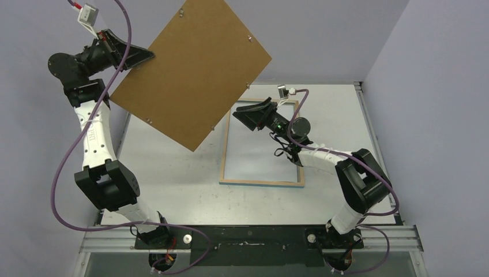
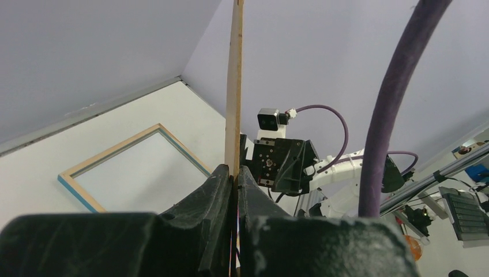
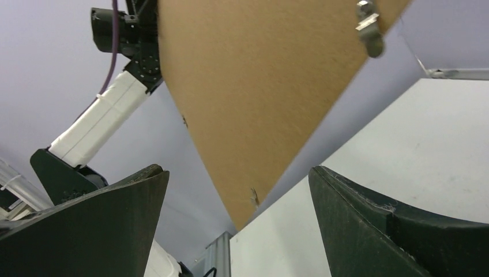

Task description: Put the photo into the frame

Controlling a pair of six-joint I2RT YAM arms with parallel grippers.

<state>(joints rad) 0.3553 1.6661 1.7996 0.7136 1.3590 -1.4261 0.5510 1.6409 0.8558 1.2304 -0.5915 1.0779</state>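
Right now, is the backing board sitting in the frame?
No: the left gripper clamps the backing board by one edge up in the air, apart from the frame, which lies flat on the table.

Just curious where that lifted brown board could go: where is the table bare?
Bare table lies left of the frame, up to the left arm, and along the near edge. Crowded: the frame's far end, under the open right gripper.
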